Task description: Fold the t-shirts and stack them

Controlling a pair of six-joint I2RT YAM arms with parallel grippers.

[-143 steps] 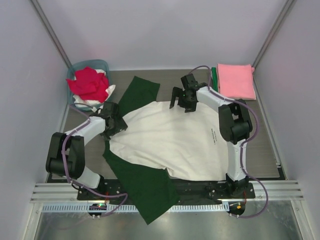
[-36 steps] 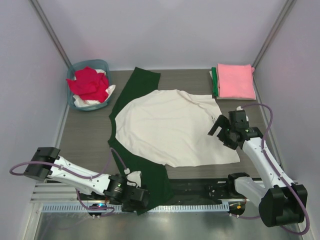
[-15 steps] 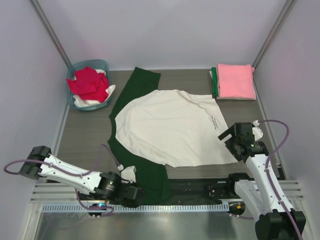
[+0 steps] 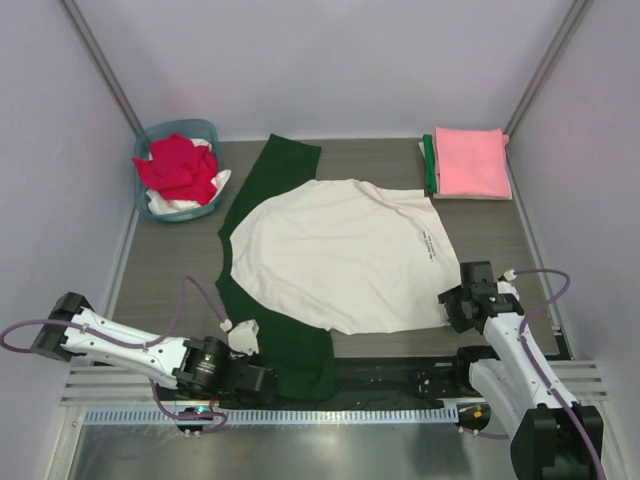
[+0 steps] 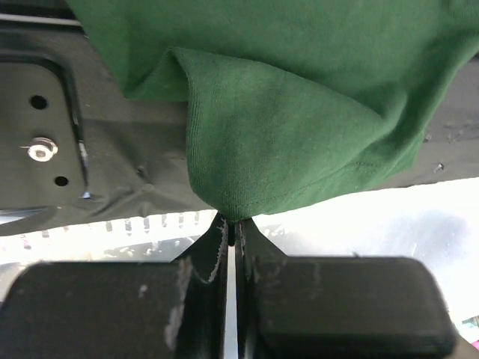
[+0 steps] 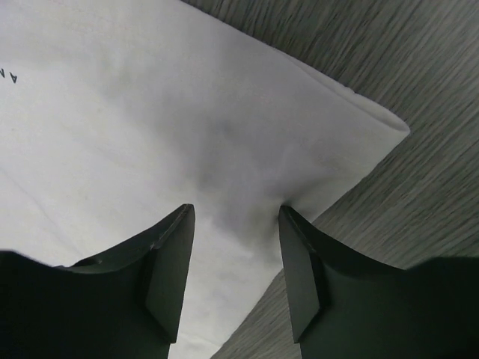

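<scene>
"Starting with the largest item, what lay on the table (image 4: pixel 170 270)?" asked the supervisor.

"The cream t-shirt (image 4: pixel 340 255) was spread flat across the middle, with its shoulders to the left and its hem to the right. One dark green sleeve pointed to the far edge. The near sleeve (image 4: pixel 295 350) ran toward the arm bases."

"And the other garments?"

"A teal basket (image 4: pixel 175 126) stood in the far left corner. It held a red shirt (image 4: pixel 178 168) and a white shirt (image 4: pixel 185 205), both crumpled. A folded pink shirt (image 4: pixel 472 160) lay in the far right corner, on a folded green shirt (image 4: pixel 428 165) that showed only along its left edge."

"The grippers?"

"The left gripper (image 5: pixel 230 233) was clenched on the hem of the near sleeve, with green cloth pinched between its fingertips. The right gripper (image 6: pixel 233 217) sat over the cream t-shirt's near right hem corner. Its jaws stood apart, straddling the cloth, and were not clamped on it."
</scene>
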